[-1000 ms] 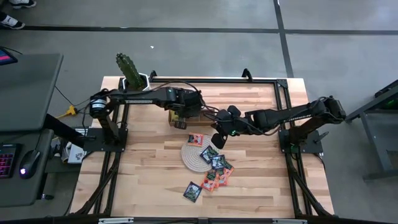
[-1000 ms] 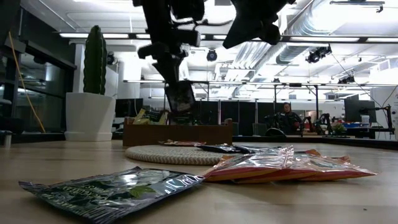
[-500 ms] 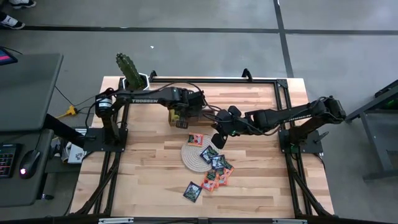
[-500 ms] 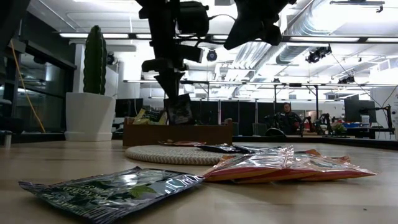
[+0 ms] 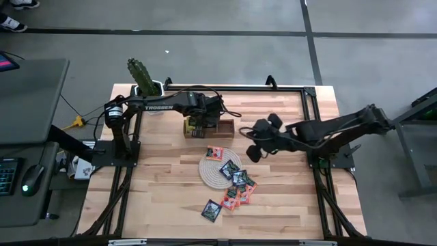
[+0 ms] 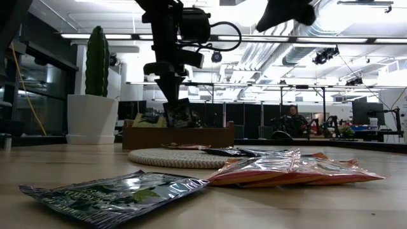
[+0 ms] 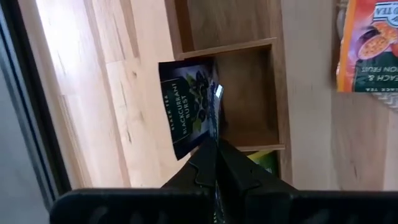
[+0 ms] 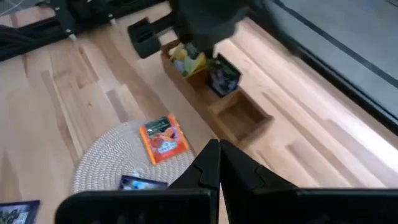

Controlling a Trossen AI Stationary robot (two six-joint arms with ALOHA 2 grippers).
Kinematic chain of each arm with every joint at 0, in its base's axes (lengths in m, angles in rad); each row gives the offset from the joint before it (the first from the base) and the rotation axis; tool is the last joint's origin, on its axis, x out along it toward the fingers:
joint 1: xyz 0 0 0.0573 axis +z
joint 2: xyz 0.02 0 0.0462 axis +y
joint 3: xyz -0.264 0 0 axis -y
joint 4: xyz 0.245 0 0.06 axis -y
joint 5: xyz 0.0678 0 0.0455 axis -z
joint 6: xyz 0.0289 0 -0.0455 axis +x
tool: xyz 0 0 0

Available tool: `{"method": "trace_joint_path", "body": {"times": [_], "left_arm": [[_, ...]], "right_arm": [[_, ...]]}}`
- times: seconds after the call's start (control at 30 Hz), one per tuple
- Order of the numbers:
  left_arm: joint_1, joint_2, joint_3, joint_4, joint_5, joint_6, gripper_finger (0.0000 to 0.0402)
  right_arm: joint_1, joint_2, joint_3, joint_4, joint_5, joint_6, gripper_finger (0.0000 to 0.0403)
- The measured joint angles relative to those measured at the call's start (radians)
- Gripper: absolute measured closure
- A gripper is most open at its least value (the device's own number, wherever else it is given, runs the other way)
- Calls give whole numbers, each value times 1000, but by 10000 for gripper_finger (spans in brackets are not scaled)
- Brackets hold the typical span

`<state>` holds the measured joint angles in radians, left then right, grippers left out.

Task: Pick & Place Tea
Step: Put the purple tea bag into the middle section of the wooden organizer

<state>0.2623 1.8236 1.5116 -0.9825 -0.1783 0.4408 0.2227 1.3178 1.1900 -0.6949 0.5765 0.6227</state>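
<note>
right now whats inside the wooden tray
One end slot of the tray is empty. The middle slot has the dark sachet the left pincer holds. The far slot holds yellow sachets, their count hidden by the arm.

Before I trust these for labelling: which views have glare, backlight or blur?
Low view: bright ceiling lights backlight the left claw into a silhouette, and the near dark sachet is soft and glinting. Left wrist view: a washed-out strip of table edge; the blackcurrant sachet reads clearly. High view: even light.
</note>
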Motion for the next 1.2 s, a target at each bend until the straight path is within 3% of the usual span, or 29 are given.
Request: {"method": "trace_joint_path", "body": {"times": [0.2,0.63,0.87,1.0,1.2], "left_arm": [[0,0,0,3,9,0,401],[6,55,-1,5,72,7,401],[7,58,-1,26,36,-3,398],[7,58,0,29,31,16,372],[7,58,0,27,28,27,285]], "right_arm": [[17,-66,0,-50,36,32,403],[17,-70,0,-49,43,32,403],[31,-70,0,-49,47,36,402],[35,-70,0,-49,47,36,403],[35,-70,0,-54,46,36,402]]}}
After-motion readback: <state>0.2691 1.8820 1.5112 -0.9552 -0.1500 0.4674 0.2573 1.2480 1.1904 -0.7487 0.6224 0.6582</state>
